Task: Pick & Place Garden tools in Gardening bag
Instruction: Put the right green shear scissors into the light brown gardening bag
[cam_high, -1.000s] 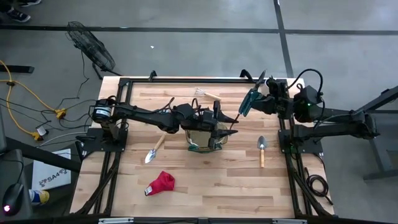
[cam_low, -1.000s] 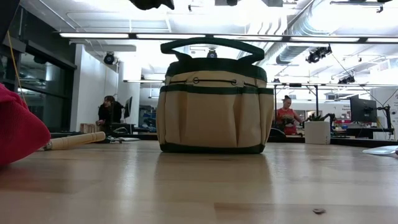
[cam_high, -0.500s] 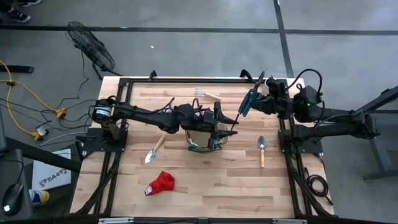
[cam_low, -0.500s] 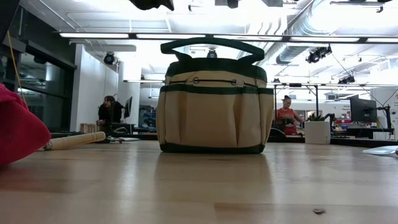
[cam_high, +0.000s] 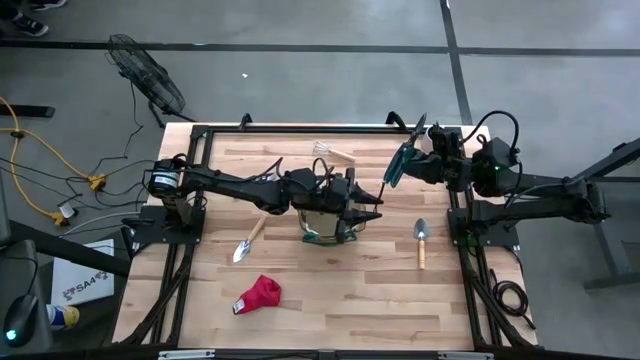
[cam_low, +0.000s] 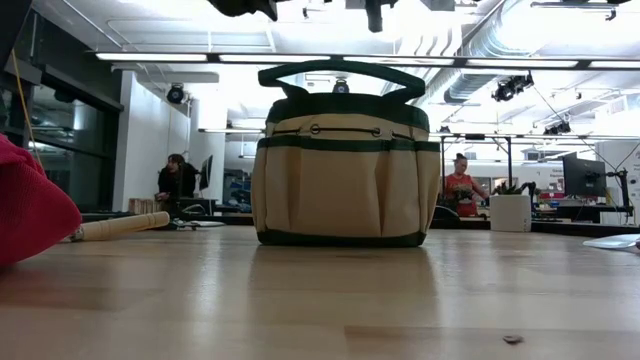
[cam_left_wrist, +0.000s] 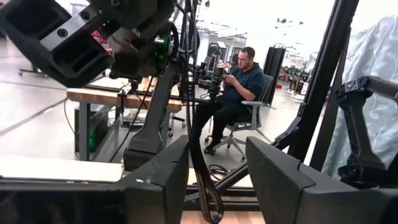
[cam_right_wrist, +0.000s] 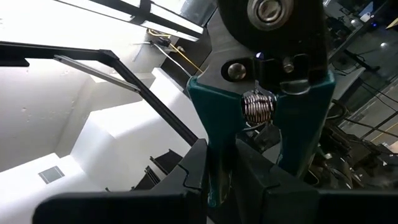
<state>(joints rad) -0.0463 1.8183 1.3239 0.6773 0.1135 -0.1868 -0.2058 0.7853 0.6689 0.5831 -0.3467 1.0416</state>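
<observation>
While the left arm reaches over the middle of the table, its gripper (cam_high: 362, 203) hovers above the bag (cam_high: 330, 222) with its fingers (cam_left_wrist: 158, 180) partly apart around the thin black loop of the pruners (cam_left_wrist: 202, 180), which hangs between them; whether they pinch it I cannot tell. Left of the bag lie a trowel (cam_high: 246, 241) and, nearer the front edge, the red glove (cam_high: 259, 294). Behind the bag lies the rake (cam_high: 331, 151); to its right a second trowel (cam_high: 421, 240). Farthest right, the right gripper (cam_high: 418, 163) is clamped on the green pruners (cam_right_wrist: 261, 124), held aloft near the table's back corner. Dropping the shears into the bag seems the step in hand; next, the left fingers should close on the loop.
</observation>
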